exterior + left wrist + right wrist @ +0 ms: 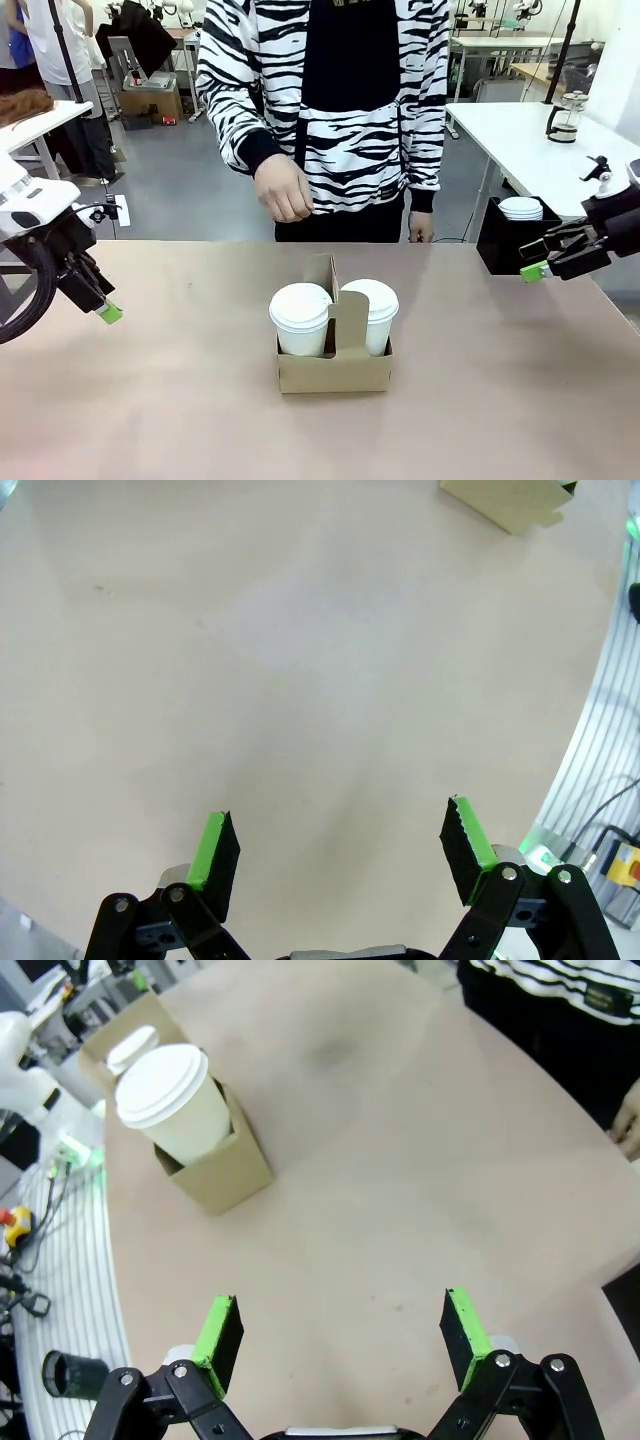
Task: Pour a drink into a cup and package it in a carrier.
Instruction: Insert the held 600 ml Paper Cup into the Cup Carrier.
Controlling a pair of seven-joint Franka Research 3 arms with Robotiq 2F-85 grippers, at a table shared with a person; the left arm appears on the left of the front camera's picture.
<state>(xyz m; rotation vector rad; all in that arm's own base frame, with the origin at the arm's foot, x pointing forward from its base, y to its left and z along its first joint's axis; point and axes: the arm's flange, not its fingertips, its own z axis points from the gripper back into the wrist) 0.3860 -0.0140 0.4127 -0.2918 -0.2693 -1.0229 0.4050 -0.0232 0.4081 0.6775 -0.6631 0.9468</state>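
The carrier (333, 368) was found standing near the middle of the counter (500, 400), with two lidded white cups seated in its slots, one cup (300, 318) toward the robot's left and a second cup (372, 314) toward its right, the upright handle panel (347, 322) rising between them. The left pincer (104, 310) was held spread wide and empty over bare counter well apart from the carrier, and the right pincer (537, 268) was likewise held wide and empty near the counter's right edge. The packaging was judged to be largely done. The cardboard was judged to be light and easily crushed, and the cups, if filled, were expected to make the load bottom-heavy and liable to spill if tilted; the handle panel was therefore judged the proper place for a hold, taken near its top and lifted straight up. The paper cups were judged soft enough to buckle under a hard squeeze. A person in a striped top stood at the far side, with one hand (283, 190) held above the counter's far edge. A stack of lids (520, 208) on a black box and a glass jug (566, 117) on a farther white table were noted to the right; nothing was seen standing between either pincer and the carrier.
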